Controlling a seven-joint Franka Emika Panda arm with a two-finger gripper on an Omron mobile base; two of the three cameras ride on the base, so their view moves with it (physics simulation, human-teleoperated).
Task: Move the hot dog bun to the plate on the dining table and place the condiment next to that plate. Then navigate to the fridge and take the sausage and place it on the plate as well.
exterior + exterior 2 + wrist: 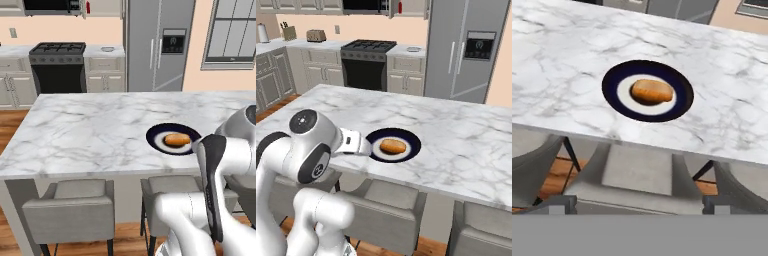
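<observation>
Jaws on our claw stand wide apart with nothing between them, held back off the near edge of the dining table (90, 125). Ahead of the hand we see the hot dog bun (652, 91) lying on the light centre of the plate (614, 95), which sits on the marble close to that edge. Grey chairs (639, 175) are tucked under the table below the plate. Across the room we see the fridge (157, 45), doors shut, beside the black stove (58, 65).

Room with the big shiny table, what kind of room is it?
It looks like a home kitchen with a dining spot: a black stove and a tall grey fridge stand at the back, and a marble dining table with chairs holds a plate.
</observation>
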